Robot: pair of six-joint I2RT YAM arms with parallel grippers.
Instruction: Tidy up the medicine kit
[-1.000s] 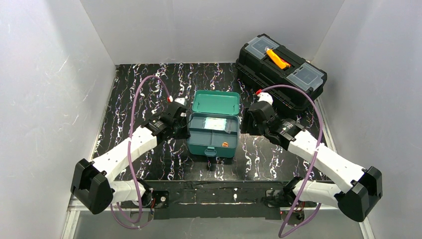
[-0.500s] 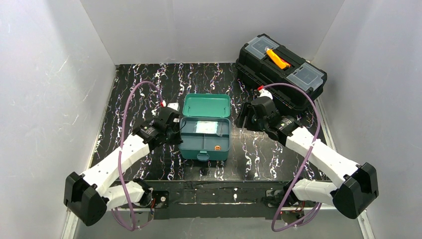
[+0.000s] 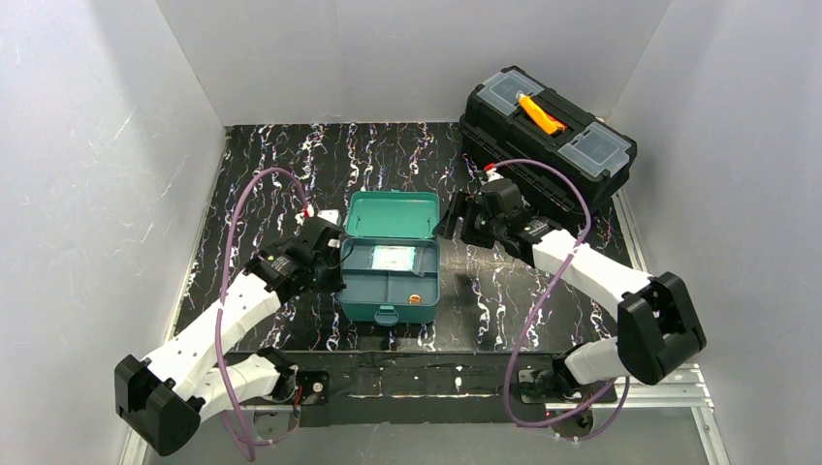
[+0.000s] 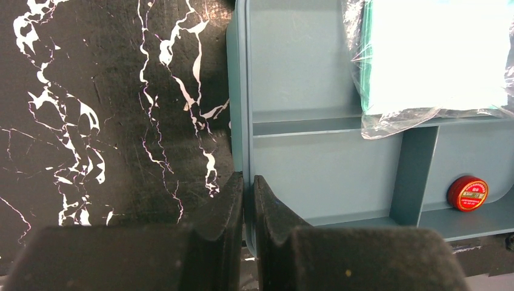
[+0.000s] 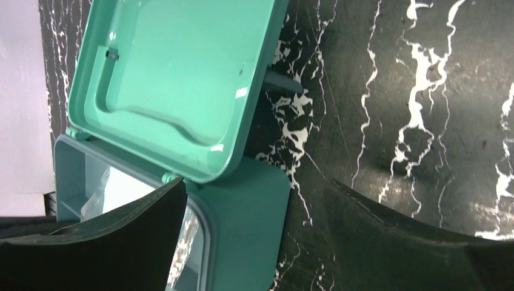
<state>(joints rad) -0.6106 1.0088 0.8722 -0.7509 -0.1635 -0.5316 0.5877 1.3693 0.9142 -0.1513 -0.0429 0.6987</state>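
The teal medicine kit (image 3: 361, 295) stands open in the middle of the table, its lid (image 3: 393, 213) tilted back. In its darker tray lie a clear packet with a white pad (image 4: 436, 54) and a small red tin (image 4: 467, 193). My left gripper (image 3: 332, 269) is shut on the kit's left wall (image 4: 238, 91), one finger inside and one outside, as the left wrist view (image 4: 248, 188) shows. My right gripper (image 3: 454, 225) is open and empty at the kit's rear right corner (image 5: 248, 224), straddling it without touching, below the lid (image 5: 176, 79).
A black toolbox with an orange handle (image 3: 548, 136) stands at the back right, close behind my right arm. White walls enclose the black marbled table (image 3: 271, 165) on the left, back and right.
The kit has slid left and a little nearer, pulled by my left gripper holding its wall. My right gripper has followed it leftward, staying open.
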